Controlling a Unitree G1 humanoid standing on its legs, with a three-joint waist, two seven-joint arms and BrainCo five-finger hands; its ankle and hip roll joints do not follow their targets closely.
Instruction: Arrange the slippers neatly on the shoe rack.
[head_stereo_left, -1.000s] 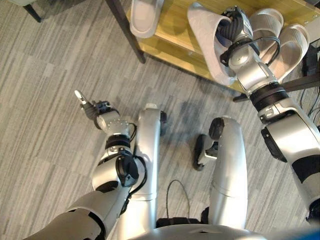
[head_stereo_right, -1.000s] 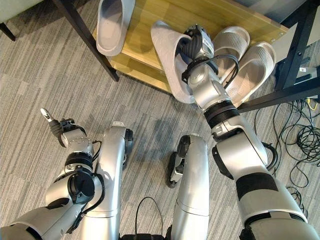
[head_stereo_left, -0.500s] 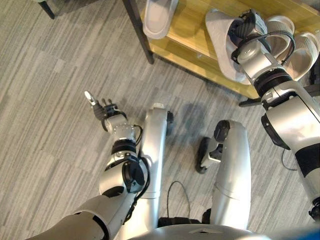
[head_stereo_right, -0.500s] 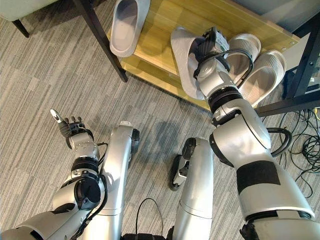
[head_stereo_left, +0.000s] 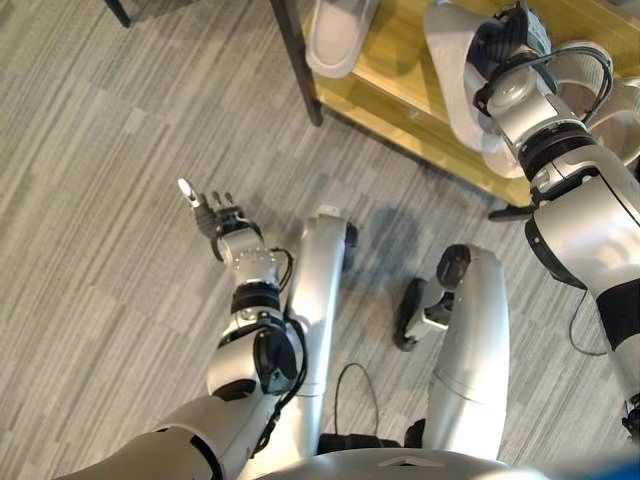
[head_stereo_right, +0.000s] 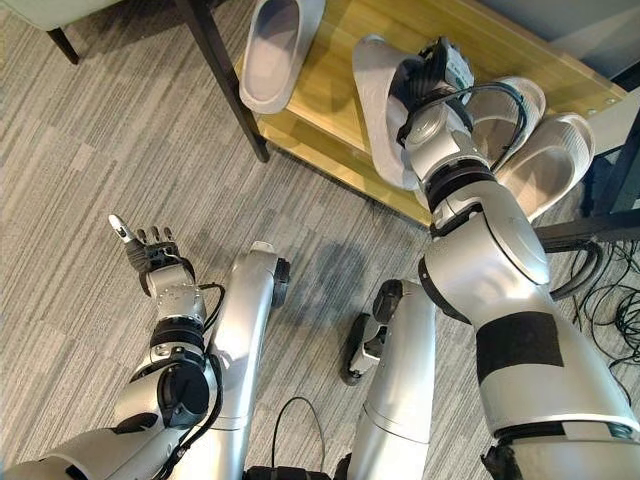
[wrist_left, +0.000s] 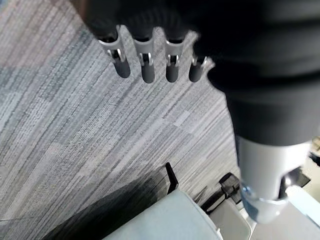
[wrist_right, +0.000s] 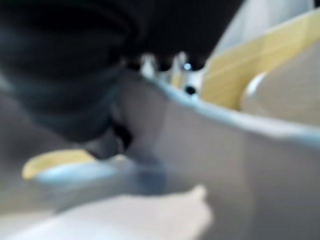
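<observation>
Upper right of the head views: right hand (head_stereo_right: 432, 72) clenched around a pale grey slipper (head_stereo_right: 382, 105), held tilted on its edge above the wooden shoe rack (head_stereo_right: 330, 110), sole side turned toward the frame's left. Just to its right, two more slippers (head_stereo_right: 545, 165) lying side by side on the same shelf; at top centre, a fourth slipper (head_stereo_right: 278, 50) lying flat, well apart from the held one. Left of centre: left hand (head_stereo_right: 150, 250) raised over the striped carpet (head_stereo_right: 80, 150), fingers straight and relaxed, holding nothing; same bare fingers (wrist_left: 145, 65) confirmed in the left wrist view. In the right wrist view, slipper wall (wrist_right: 210, 150) pressed close against the fingers.

Handling, judged from appearance: probably light, moulded foam or rubber; flexible yet shape-holding, not fragile, moderately grippy. Best taken across the strap or along one side wall, as here; a grip at the toe tip likely to let it swing. Care needed to lower it sole-down without nudging the neighbouring pair.
</observation>
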